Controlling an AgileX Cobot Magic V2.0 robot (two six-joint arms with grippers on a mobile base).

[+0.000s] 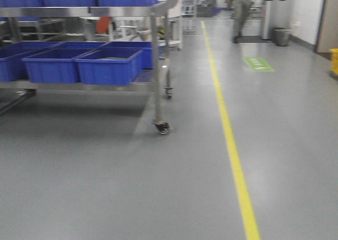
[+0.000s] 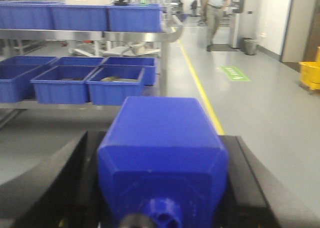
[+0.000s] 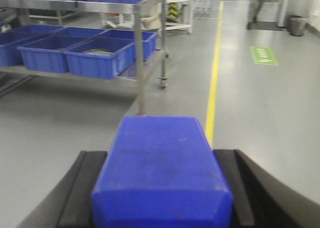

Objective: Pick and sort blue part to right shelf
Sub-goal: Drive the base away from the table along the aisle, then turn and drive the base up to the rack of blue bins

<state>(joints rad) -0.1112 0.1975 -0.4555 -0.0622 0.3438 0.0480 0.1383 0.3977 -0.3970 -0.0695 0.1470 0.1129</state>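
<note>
Our left gripper point(image 2: 161, 138) is clamped on a blue part point(image 2: 165, 118), black fingers point(image 2: 55, 183) pressed against both its sides, wrist not rolled and pointing forward over the floor. Our right gripper point(image 3: 162, 155) matches it: fingers point(image 3: 75, 188) closed against the sides of a second blue part point(image 3: 160, 193), wrist facing forward, pitched slightly down. We can't see either arm behind the fingers.
</note>
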